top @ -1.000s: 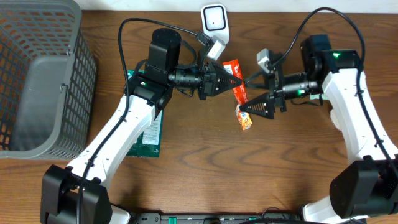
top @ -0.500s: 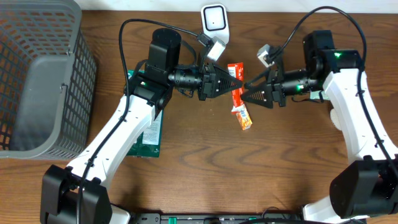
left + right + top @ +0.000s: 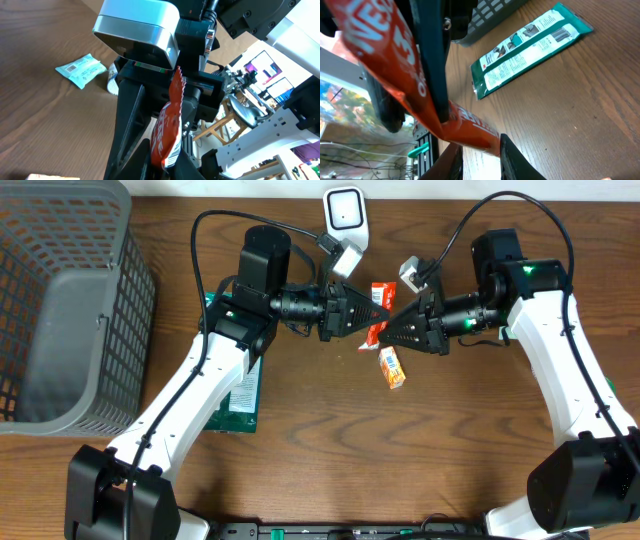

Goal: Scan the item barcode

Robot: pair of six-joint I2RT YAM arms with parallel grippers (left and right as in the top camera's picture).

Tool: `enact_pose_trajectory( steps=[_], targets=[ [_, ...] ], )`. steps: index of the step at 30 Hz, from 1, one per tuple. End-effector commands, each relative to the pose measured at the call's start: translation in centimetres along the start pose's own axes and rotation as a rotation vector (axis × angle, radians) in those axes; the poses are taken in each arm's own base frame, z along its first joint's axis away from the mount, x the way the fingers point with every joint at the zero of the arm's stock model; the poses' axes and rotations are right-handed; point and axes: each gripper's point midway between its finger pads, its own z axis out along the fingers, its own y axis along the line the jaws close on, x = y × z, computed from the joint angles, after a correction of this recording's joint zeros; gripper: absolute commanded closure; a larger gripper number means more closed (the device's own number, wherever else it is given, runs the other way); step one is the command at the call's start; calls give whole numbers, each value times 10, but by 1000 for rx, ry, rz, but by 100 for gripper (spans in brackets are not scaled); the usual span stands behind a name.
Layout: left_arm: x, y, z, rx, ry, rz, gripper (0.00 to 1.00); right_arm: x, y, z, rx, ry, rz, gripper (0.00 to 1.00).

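Note:
A red snack packet (image 3: pixel 377 298) hangs in the air at mid table, below the white barcode scanner (image 3: pixel 343 210). My left gripper (image 3: pixel 376 314) is shut on it from the left. In the left wrist view the packet (image 3: pixel 167 120) stands upright out of that gripper (image 3: pixel 172 165). My right gripper (image 3: pixel 390 330) comes in from the right, tip to tip with the left. In the right wrist view its fingers (image 3: pixel 512 160) close on the packet's lower end (image 3: pixel 475 131), but the right gripper (image 3: pixel 480 150) is not yet shut on it.
A small orange packet (image 3: pixel 393 367) lies on the wood just below the grippers. A green flat pack (image 3: pixel 238 395) lies under the left arm, and shows again in the right wrist view (image 3: pixel 530 47). A grey mesh basket (image 3: pixel 60 300) fills the far left. A mint packet (image 3: pixel 82 70) lies on the table.
The right gripper stayed close to the red packet, and its jaws went from wide open to nearly closed on the packet's end. The left arm held still.

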Motion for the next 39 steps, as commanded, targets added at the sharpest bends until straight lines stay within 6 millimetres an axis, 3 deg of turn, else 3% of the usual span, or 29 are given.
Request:
enact_pose_trajectory(
  steps=[1, 3, 5, 8, 15, 21, 22, 24, 25, 26, 28, 29, 32, 37, 39],
  targets=[
    [-4, -2, 1, 14, 0, 7, 89, -10, 12, -2, -23, -30, -36, 80],
    [-4, -2, 1, 14, 0, 7, 89, -11, 12, -2, -25, -33, -38, 71],
    [-4, -2, 1, 14, 0, 7, 89, -11, 12, -2, -24, -34, -41, 50],
    [-4, -2, 1, 14, 0, 7, 89, -12, 11, -2, -21, -37, -50, 42],
    [-4, -2, 1, 14, 0, 7, 89, -19, 16, 0, -51, -65, -78, 56],
    [-5, 1, 1, -4, -7, 7, 89, -20, 22, 7, -70, -58, -93, 60],
    [-5, 1, 1, -4, -7, 7, 89, -20, 22, 7, -71, -57, -94, 64],
    [-5, 1, 1, -4, -7, 7, 89, -20, 24, 10, -77, -51, -97, 90],
    [-5, 1, 1, -4, -7, 7, 89, -20, 24, 10, -76, -48, -98, 98],
    [-5, 1, 1, -4, -7, 7, 89, -19, 24, 10, -73, -45, -98, 99],
    [-6, 3, 0, -14, -11, 11, 83, -18, 21, 10, -60, -37, -98, 99],
    [-6, 5, -1, -25, -15, 15, 55, -16, 19, 10, -49, -29, -96, 99],
    [-12, 20, -3, -111, -46, 15, 25, -8, 7, 7, 16, 15, -63, 99],
    [-23, 64, -20, -356, -123, -12, 18, 27, -44, -11, 324, 185, 176, 99],
    [-20, 85, -32, -473, -137, -54, 18, 53, -75, -34, 572, 291, 324, 99]
  ],
)
